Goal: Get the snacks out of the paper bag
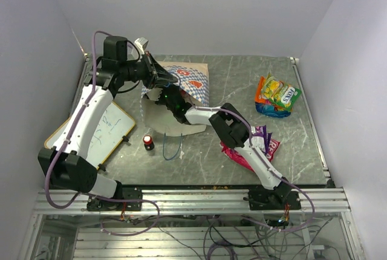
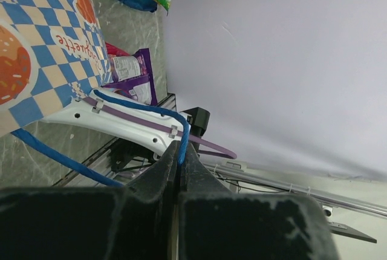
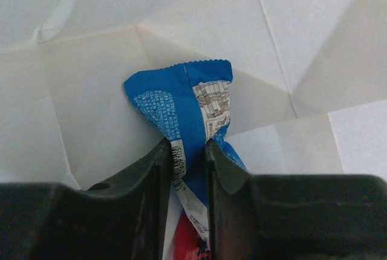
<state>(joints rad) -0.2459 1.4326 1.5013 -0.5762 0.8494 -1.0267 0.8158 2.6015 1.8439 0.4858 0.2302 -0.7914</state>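
white arm links [image 1: 84,121], black joints [image 1: 66,168], thin purple cables [image 1: 92,54]

paper bag [image 2: 48,42] reads "…uette", "Pr…", other txt too small

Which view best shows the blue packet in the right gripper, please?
Right wrist view: the blue packet sits centred, pinched in the right gripper. From above the paper bag hides it; the left wrist misses it.

Top external: high above and behind both arm bases, looking down over the whole table [image 1: 242,91]; distant.
Left wrist: just behind the left gripper [image 2: 179,151], facing past its fingertips, view rolled sideways; close.
Right wrist: just behind the right gripper [image 3: 187,151], facing the blue packet [image 3: 175,103] inside the paper bag [image 3: 91,60]; very close.
Shared: top external and left wrist both catch the bag's checkered band and the purple packet [image 2: 145,60].
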